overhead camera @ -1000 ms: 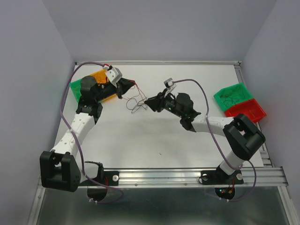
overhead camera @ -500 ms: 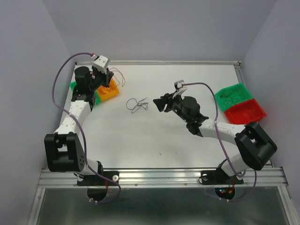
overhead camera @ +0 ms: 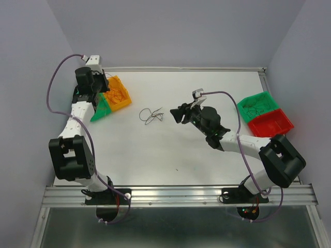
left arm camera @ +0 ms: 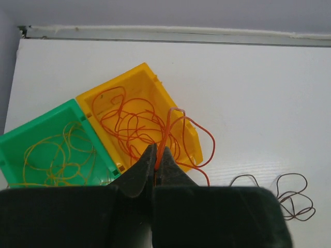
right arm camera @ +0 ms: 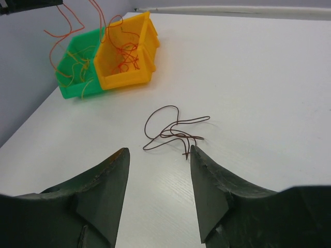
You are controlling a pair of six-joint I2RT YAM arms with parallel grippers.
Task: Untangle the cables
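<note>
In the left wrist view my left gripper is shut on a thin orange cable, whose loops hang down into and over the rim of the yellow bin. From above, that gripper sits over the yellow bin at the back left. A brown cable lies alone on the white table, loosely looped. My right gripper is open just to its right, and in the right wrist view the brown cable lies just ahead of the open gripper, apart from it.
A green bin with yellowish cables adjoins the yellow bin. At the right edge stand another green bin holding dark cables and a red bin. A metal rail runs along the back.
My left arm swung left from just right of the yellow bin to above it, carrying the orange cable off the brown one. The right gripper drew back slightly right, then held still.
</note>
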